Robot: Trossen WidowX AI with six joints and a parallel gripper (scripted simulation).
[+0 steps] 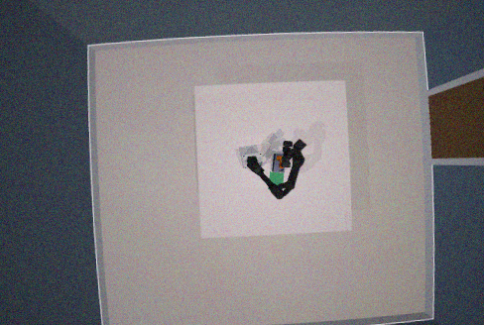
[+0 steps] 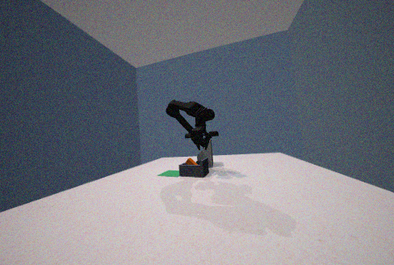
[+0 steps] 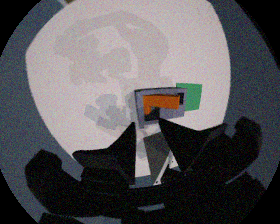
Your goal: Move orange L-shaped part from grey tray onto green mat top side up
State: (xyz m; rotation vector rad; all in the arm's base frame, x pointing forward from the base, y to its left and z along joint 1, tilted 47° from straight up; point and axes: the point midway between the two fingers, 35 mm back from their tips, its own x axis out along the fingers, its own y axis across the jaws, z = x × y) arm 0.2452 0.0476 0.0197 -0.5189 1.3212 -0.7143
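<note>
My gripper [image 3: 147, 123], part-open and grasping nothing, is just short of the grey tray's [image 3: 139, 100] near edge; orange L-shaped part [image 3: 163, 102] lies crosswise, one end raised
</note>
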